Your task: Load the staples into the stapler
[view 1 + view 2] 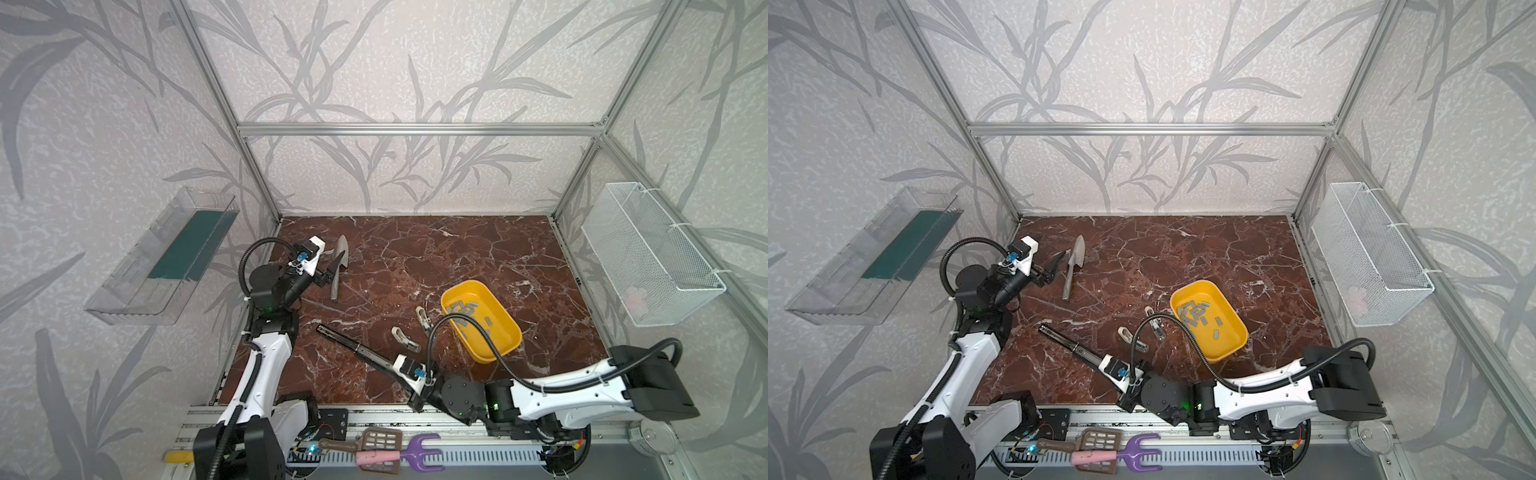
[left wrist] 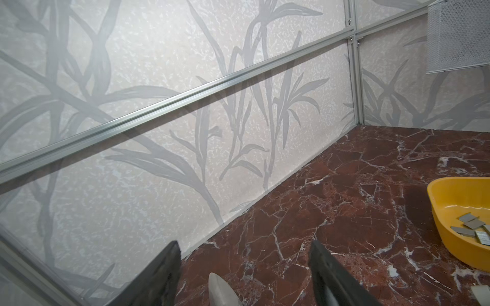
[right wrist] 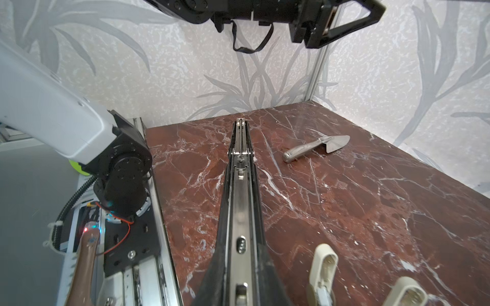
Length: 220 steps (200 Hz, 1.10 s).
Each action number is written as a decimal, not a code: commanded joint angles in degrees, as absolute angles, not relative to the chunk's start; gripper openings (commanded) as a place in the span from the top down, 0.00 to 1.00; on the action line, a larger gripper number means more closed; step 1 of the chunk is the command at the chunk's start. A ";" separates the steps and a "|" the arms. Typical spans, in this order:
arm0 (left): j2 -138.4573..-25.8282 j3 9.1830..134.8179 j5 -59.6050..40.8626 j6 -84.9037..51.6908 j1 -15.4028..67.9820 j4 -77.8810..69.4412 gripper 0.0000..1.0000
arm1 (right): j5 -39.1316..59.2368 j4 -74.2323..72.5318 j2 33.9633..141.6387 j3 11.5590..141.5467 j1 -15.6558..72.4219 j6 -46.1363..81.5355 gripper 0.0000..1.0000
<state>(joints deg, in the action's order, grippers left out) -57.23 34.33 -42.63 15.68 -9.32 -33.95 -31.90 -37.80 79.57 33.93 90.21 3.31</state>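
While the right gripper (image 1: 388, 362) is pressed together on the near end of the stapler (image 1: 353, 348), the long black body is held up above the marble table (image 1: 436, 257) and points away toward the left arm; in the right wrist view its silvery inner rail (image 3: 240, 196) is uncovered and faces up; the staples (image 1: 462, 309) lie loose in the yellow tray (image 1: 500, 338), which stands to the right of the stapler and apart from it; two cream-white blocks (image 1: 405, 337) lie between the tray and the stapler; the left gripper (image 1: 330, 268) has its fingers wide apart and holds nothing; it hangs over the grey trowel (image 1: 341, 249), near the left wall
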 commanded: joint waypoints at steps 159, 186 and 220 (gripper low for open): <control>-56.83 37.73 -33.59 5.09 -8.62 -32.28 0.01 | -59.24 -45.55 107.97 44.10 90.53 23.15 1.00; -55.54 37.85 -28.70 5.20 -8.61 -30.19 0.01 | -60.50 -17.70 109.51 54.24 90.87 42.30 1.00; -54.57 36.03 -26.37 3.90 -8.53 -33.66 0.01 | -54.50 -21.21 112.59 54.06 87.46 44.30 1.00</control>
<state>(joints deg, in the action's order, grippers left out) -56.05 36.27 -29.17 5.32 -8.69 -30.98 -54.96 -26.11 110.37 53.93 89.97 35.86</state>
